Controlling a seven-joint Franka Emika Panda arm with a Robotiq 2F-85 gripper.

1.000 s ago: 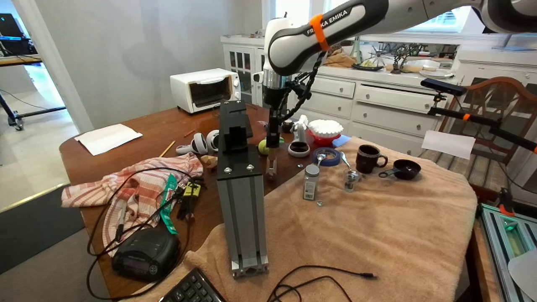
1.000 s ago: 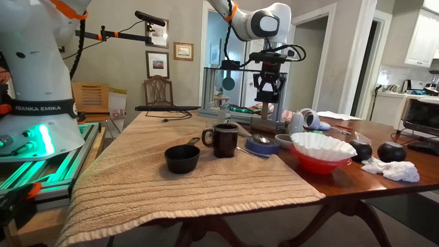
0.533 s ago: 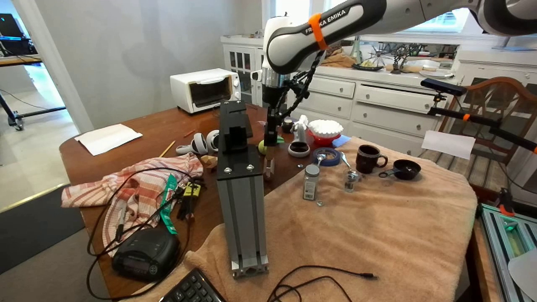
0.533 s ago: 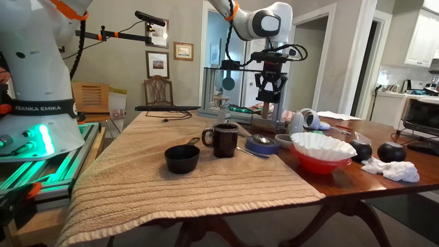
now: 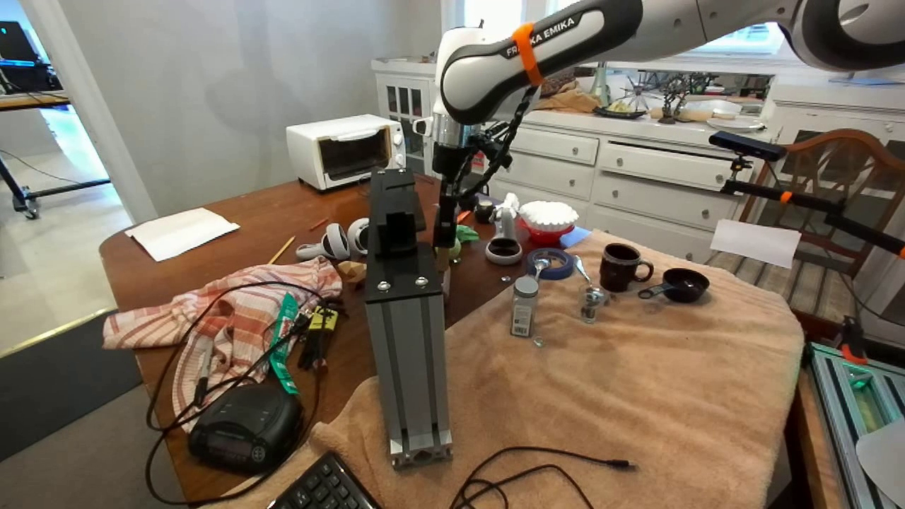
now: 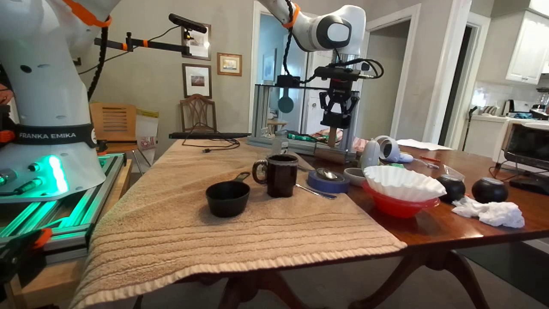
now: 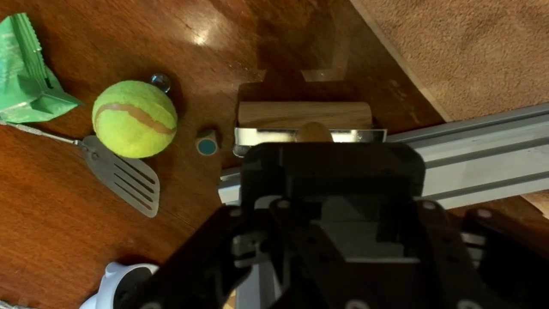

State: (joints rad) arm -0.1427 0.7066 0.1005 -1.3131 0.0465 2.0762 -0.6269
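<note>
My gripper (image 6: 335, 120) is shut on a wooden-handled tool, with a dark block at its fingertips. Below the block the wooden handle (image 6: 333, 136) hangs slightly tilted, ending in a wide bar (image 6: 331, 155) low over the table. From above, in the wrist view, the tool shows a round handle (image 7: 314, 132), a wood bar (image 7: 304, 113) and a shiny metal strip (image 7: 257, 136). Whether the bar touches the table I cannot tell. Left of it lie a small cube with a teal dot (image 7: 207, 146), a tennis ball (image 7: 134, 120), a glass marble (image 7: 161, 81) and a slotted spatula (image 7: 133, 184).
A tall aluminium stand (image 5: 410, 353) rises close beside the gripper and hides part of the tool. A tan towel (image 5: 622, 396) carries a jar (image 5: 523, 307), a dark mug (image 5: 619, 268) and a measuring cup (image 5: 686, 285). A white controller (image 6: 370, 154) and a red bowl (image 6: 399, 208) stand nearby.
In an exterior view the gripper and tool have shifted slightly left, and the tool is now partly behind the aluminium stand. The handle leans a little more, its lower end drifting sideways.
</note>
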